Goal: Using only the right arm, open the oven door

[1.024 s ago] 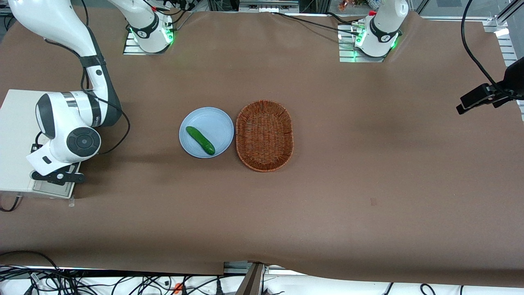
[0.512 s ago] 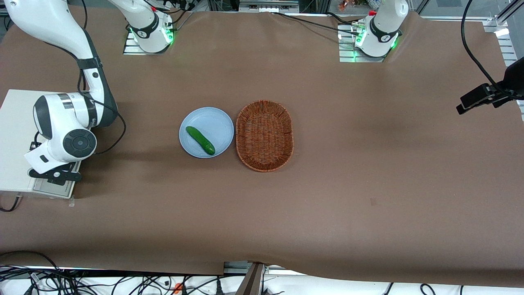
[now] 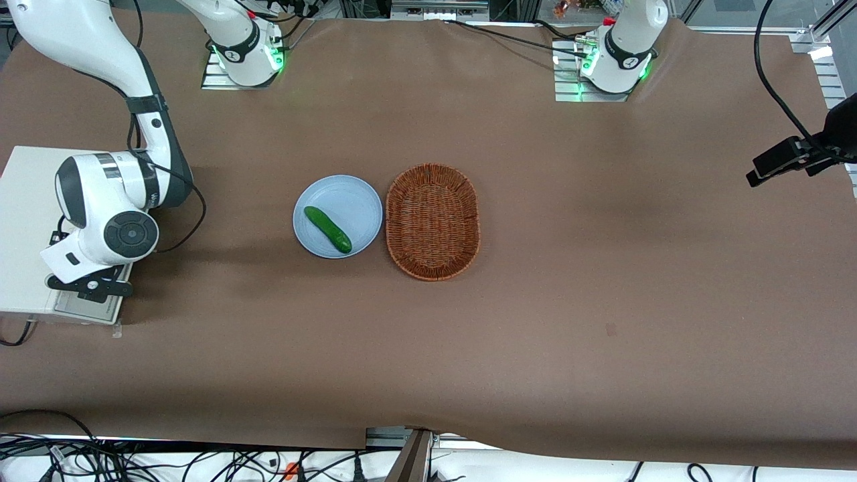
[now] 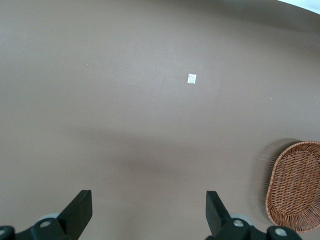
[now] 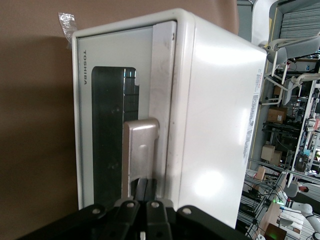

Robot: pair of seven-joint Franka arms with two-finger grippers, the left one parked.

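The white toaster oven (image 3: 27, 214) stands at the working arm's end of the table. Its silver-framed oven door (image 5: 107, 130) with dark glass stands upright against the oven body (image 5: 215, 115). The silver bar handle (image 5: 140, 147) sticks out from the door. My right arm (image 3: 107, 201) hangs over the oven's front, hiding most of the door (image 3: 80, 309) in the front view. The gripper (image 5: 146, 190) is shut, its two black fingers pressed together. They are tucked into the gap between the handle and the door frame.
A pale blue plate (image 3: 355, 197) holding a green cucumber (image 3: 327, 229) sits mid-table, with a brown wicker basket (image 3: 432, 221) beside it. A scrap of clear tape (image 5: 66, 22) lies on the cloth by the oven's corner.
The right arm shifted slightly toward the oven a second ago and has held still since. The plate and basket have not moved.
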